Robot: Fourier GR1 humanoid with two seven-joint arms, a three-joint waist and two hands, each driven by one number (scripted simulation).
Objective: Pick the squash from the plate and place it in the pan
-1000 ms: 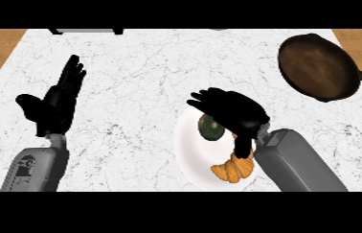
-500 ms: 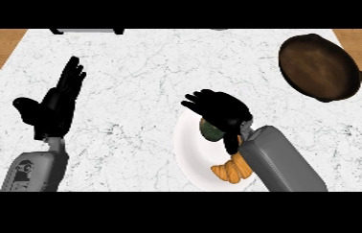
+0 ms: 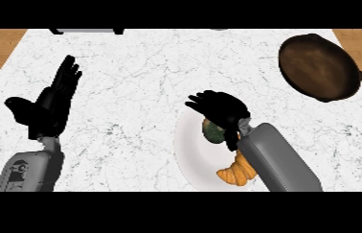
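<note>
Reaching over the white plate (image 3: 194, 153), the right robot hand (image 3: 222, 111) has its fingers straight just above the dark green squash (image 3: 210, 131), which sits on the plate's upper part and shows only as a rounded patch below and left of the palm; the fingers are together above the squash, and the hand hides most of it. The grey right forearm (image 3: 279, 160) runs from the lower edge up and left to that hand, crossing the right side of the plate. Just below the squash, on the plate's lower part and partly tucked under the forearm, lies an orange croissant-shaped pastry (image 3: 237, 172). The plate rests on the white marbled desk (image 3: 155, 74), a little right of the middle and close to the lower edge. The dark brown pan (image 3: 318, 66) stands at the upper right of the desk, well apart from the plate and the right robot hand, its round inside showing nothing in it and its right rim near the desk's wooden border. Over at the left, the left robot hand (image 3: 50, 105) is open, fingers straight and close together, pointing up and slightly right, with the thumb out to the left; it touches nothing. At the far edge of the desk, upper left, the pale base of some object (image 3: 84, 30) is cut off by the view.
</note>
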